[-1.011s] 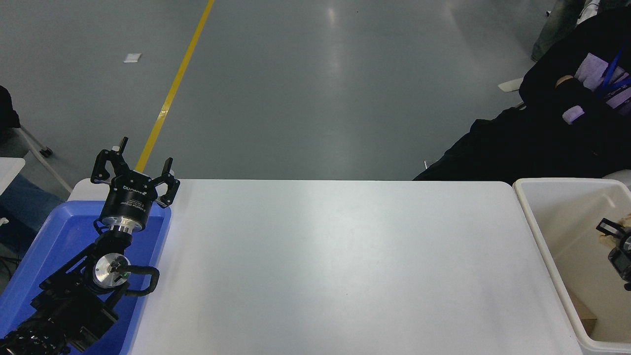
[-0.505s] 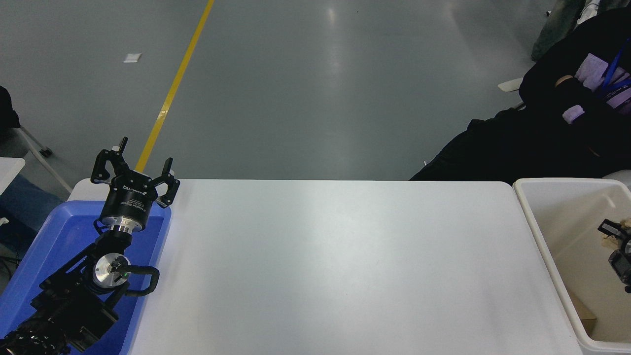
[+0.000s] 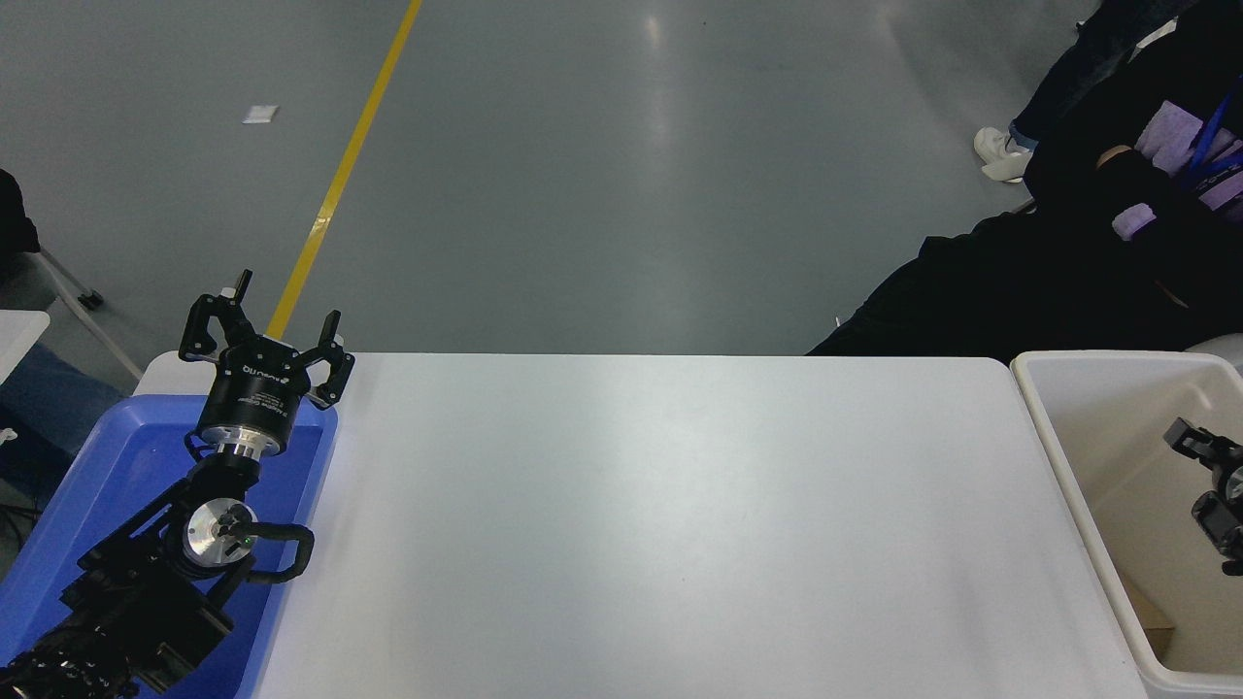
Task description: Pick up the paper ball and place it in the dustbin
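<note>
The cream-white dustbin (image 3: 1068,466) stands at the table's right end, cut off by the picture's edge. My right gripper (image 3: 1214,476) reaches in from the right edge and hangs inside the bin's opening; only part of it shows. The paper ball is not in view. My left gripper (image 3: 270,332) is parked at the lower left, open and empty, above the far end of the blue tray (image 3: 107,485).
A flat tan-brown piece (image 3: 1154,623) lies on the bin's floor near its front wall. A person in black (image 3: 1068,272) sits at the table's far right corner. The white table (image 3: 660,524) spans the middle.
The tan paper that showed beside my right gripper over the bin no longer shows, and the gripper has shifted slightly left. The person's legs moved at the top right. The left arm is still.
</note>
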You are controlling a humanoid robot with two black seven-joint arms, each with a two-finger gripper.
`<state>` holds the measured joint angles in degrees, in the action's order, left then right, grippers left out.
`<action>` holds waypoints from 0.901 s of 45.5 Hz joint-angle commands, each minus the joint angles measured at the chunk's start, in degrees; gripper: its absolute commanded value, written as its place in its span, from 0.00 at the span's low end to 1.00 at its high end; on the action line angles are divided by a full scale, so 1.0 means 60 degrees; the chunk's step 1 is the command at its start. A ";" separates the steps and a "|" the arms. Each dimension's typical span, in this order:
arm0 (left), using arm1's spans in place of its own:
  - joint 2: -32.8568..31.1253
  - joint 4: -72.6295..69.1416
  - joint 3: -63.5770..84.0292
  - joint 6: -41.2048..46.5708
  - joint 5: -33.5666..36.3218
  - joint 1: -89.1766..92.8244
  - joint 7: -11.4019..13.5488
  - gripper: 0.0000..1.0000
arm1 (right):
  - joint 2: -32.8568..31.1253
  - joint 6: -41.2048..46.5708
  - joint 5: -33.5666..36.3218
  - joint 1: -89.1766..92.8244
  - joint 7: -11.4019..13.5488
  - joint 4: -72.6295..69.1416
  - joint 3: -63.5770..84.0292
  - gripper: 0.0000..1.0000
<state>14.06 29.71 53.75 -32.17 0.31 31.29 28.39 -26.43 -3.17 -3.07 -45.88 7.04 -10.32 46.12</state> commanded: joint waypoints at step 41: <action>0.0000 -0.0015 -0.0008 0.0000 -0.0008 -0.0015 -0.0001 0.98 | 0.0303 0.8028 0.0013 -1.3534 0.0013 -1.0497 0.4693 1.00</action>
<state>14.06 29.71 53.64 -32.23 0.35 31.26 28.37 -33.09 27.86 -2.98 -107.62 7.09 -67.56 74.04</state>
